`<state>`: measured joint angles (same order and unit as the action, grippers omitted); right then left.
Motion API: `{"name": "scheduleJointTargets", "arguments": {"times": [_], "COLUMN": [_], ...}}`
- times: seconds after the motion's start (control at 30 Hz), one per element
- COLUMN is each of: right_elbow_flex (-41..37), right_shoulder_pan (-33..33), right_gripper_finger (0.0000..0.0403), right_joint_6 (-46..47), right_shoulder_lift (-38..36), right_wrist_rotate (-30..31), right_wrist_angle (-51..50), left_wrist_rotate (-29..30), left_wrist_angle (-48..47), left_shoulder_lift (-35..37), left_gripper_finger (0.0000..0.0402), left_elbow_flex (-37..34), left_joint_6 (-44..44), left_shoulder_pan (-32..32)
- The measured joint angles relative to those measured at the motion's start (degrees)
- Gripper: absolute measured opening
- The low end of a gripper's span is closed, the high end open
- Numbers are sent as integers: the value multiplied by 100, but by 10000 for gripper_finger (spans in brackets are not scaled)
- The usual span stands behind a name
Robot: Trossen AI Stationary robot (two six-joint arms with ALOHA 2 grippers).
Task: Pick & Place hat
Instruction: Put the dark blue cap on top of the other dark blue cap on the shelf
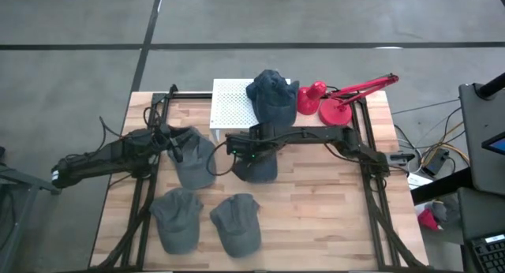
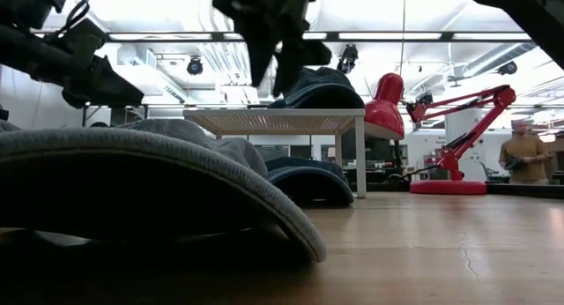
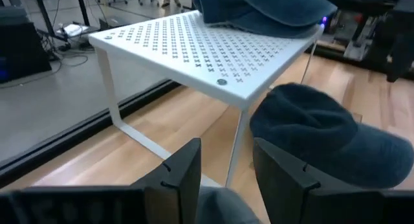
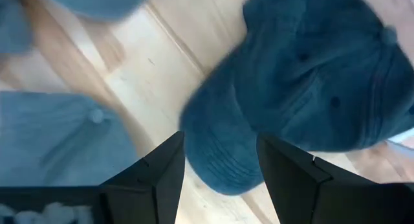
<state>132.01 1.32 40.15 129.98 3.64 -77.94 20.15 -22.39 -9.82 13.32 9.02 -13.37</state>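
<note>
Nearest the bottom of the overhead frame, two grey hats lie on the wooden surface. At centre, the right end effector hangs with fingers spread and empty above a dark blue hat; the left end effector, also spread, hovers over another grey hat. Farther up, one blue hat already sits on the white shelf, so most hats appear still to be placed.

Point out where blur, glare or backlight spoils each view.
Low view: ceiling lights glare, right gripper backlit to a silhouette, near hat out of focus. Right wrist view: navy hat soft, grey hat blurred. Left wrist view: shelf sharp. High view: evenly lit.
</note>
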Motion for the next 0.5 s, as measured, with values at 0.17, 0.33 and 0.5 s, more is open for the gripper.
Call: {"name": "scheduleJointTargets", "arguments": {"times": [0.17, 0.33, 0.5], "right_elbow_flex": [-305, -671, -1036], "right_shoulder_pan": [-21, -29, -54], "right_gripper_finger": [187, 186, 172], "right_joint_6": [103, 317, 351], "right_shoulder_lift": [49, 37, 39], "right_wrist_rotate": [-42, -42, 68], "right_wrist_angle": [-166, -119, 40], "left_wrist_rotate": [-12, -14, -14], "left_wrist_angle": [-57, -61, -60], "left_shoulder_lift": [0, 7, 7], "left_gripper_finger": [142, 142, 142], "left_elbow_flex": [106, 110, 112], "left_joint_6": [-110, -108, -50], "left_shoulder_pan": [0, 2, 0]}}
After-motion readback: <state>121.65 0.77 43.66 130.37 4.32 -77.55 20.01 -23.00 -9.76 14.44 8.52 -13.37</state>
